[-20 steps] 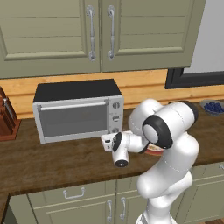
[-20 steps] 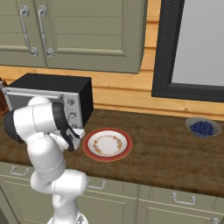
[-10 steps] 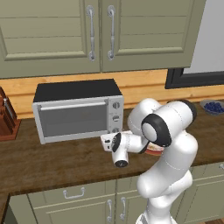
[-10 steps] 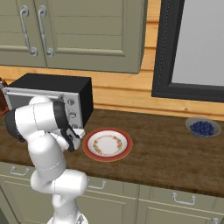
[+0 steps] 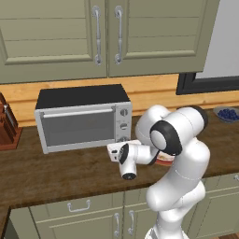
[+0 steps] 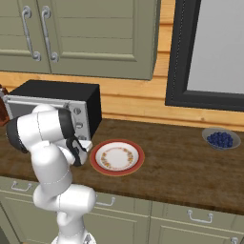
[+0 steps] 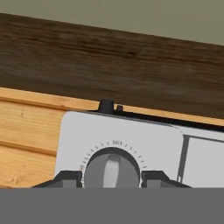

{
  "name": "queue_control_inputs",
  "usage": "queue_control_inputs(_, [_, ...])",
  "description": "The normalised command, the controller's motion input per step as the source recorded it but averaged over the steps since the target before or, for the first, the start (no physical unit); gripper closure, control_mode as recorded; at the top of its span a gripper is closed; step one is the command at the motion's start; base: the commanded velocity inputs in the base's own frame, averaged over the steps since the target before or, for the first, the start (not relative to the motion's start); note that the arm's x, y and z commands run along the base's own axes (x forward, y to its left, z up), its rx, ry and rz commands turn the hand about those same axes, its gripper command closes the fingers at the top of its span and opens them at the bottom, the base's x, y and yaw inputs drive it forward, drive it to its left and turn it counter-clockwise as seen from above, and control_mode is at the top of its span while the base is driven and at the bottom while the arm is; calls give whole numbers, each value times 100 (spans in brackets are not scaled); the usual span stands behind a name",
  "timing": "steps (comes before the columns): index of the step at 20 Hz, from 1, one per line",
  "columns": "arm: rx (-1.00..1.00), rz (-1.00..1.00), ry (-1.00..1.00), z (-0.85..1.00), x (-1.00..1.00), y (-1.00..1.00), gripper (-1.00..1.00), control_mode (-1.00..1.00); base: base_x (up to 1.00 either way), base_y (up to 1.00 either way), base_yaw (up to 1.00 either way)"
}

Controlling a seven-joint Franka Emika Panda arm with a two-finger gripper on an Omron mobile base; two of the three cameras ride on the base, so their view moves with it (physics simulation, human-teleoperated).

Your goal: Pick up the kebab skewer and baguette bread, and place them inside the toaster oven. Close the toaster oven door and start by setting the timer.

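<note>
Overhead, olive-green cabinets [image 5: 102,37] hang above a wood-panelled wall and a dark wooden counter [image 5: 51,170]. At the counter's back stands the toaster oven [image 5: 83,117], its toaster oven door [image 5: 77,126] shut. Right base view adds a dark-framed window [image 6: 209,52], an empty red-rimmed plate [image 6: 117,157] and a bowl of blueberries [image 6: 220,138]. Hand view shows the gripper's open fingers on either side of a grey knob [image 7: 112,168] on the oven's panel.
</note>
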Motion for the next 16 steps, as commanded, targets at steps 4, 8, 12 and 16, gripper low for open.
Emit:
queue_control_inputs(4, [0, 0, -1, 0, 4, 0, 100, -100, 0, 0, 0])
queue_control_inputs(8, [2, 0, 0, 0, 0, 0, 100, -100, 0, 0, 0])
queue_control_inputs(12, [15, 0, 0, 0, 0, 0, 100, -100, 0, 0, 0])
queue_control_inputs(16, [24, 0, 0, 0, 0, 0, 100, -100, 0, 0, 0])
